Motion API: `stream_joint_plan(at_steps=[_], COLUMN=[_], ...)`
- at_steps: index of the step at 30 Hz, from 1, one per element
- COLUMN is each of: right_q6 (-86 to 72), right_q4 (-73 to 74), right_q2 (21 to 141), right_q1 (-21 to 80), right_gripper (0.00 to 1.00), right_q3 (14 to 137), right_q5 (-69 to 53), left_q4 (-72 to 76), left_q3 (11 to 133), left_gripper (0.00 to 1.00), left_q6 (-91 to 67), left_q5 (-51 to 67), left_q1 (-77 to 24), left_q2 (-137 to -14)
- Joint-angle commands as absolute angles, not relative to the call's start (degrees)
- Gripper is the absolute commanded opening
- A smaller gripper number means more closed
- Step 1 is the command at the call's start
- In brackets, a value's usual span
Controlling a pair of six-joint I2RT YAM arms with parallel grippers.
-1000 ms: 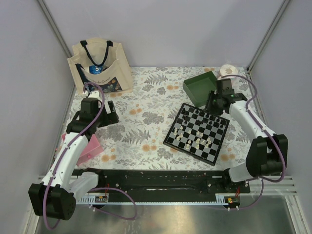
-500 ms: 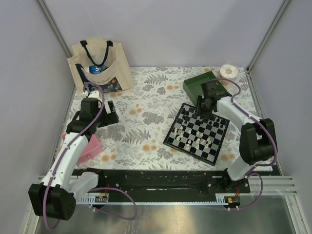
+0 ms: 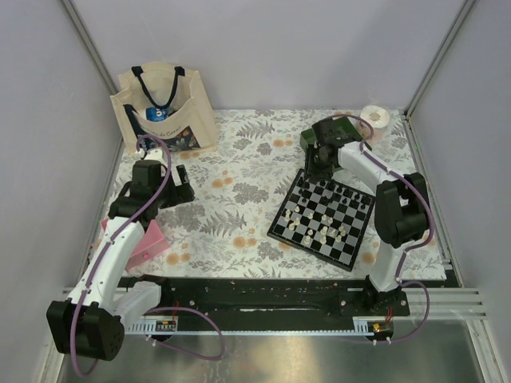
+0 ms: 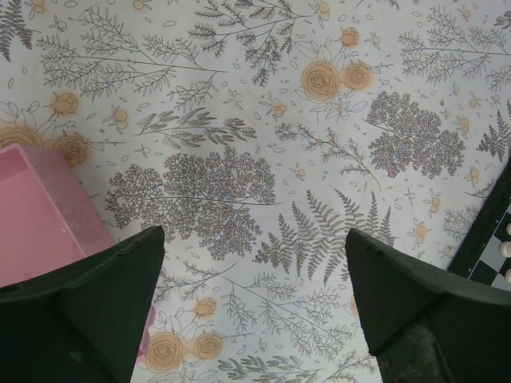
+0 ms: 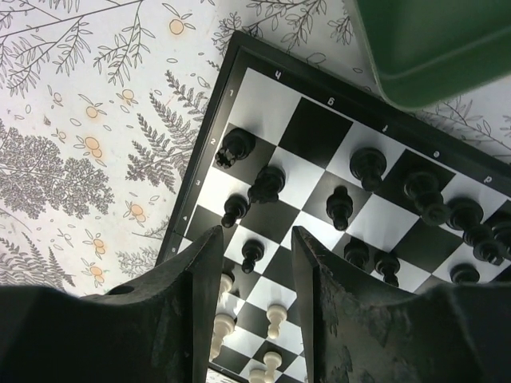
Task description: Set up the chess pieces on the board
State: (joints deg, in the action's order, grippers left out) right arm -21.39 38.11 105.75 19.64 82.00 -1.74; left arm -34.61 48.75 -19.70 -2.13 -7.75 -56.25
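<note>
The checkered board lies tilted right of the table's middle, with black pieces on its far side and cream-white pieces nearer me. My right gripper hovers over the board's far left corner. In the right wrist view the right gripper is open and empty above the board. Black pieces stand in two ragged rows, one black pawn shows below the gap, and white pieces lie beyond. My left gripper is open and empty over bare cloth, far left of the board.
A green tray sits just behind the board, also in the right wrist view. A white roll lies at the back right. A tote bag stands back left. A pink box lies by the left arm.
My right arm has swung left, from beside the green tray's right side to above the board's far left corner. The left arm has not moved.
</note>
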Motion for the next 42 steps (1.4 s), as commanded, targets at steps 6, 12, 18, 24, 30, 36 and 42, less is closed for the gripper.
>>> stream_joint_plan(at_steps=[6, 12, 18, 24, 30, 36, 42], right_q6=[-16.26, -14.59, -13.36, -13.10, -12.66, -12.22, -12.30], right_q4=[42.97, 43.77, 43.86, 44.99, 45.18, 45.35, 45.27], right_q2=[111.62, 113.29, 114.69, 116.28, 116.37, 117.16, 117.33], right_q1=[20.92, 20.92, 20.92, 20.92, 21.00, 21.09, 21.18], right_gripper=[0.48, 0.49, 0.48, 0.44, 0.44, 0.40, 0.40], right_q3=[89.64, 90.70, 92.02, 93.60, 92.90, 93.16, 92.90], right_q5=[-2.37, -1.93, -2.37, -2.55, -2.72, -2.72, -2.72], left_q4=[-33.05, -33.22, -33.22, -33.22, -33.14, -33.14, -33.22], left_q3=[50.89, 50.89, 51.06, 51.24, 51.15, 51.15, 51.15], left_gripper=[0.99, 0.99, 0.99, 0.99, 0.99, 0.99, 0.99], left_q6=[-18.99, -19.07, -19.07, -18.98, -18.98, -18.98, -18.98], left_q5=[-2.90, -3.08, -2.81, -2.55, -2.90, -2.81, -2.81], left_q1=[-7.56, -7.47, -7.56, -7.56, -7.56, -7.56, -7.56], left_q2=[-55.90, -56.16, -56.51, -56.78, -56.60, -56.69, -56.69])
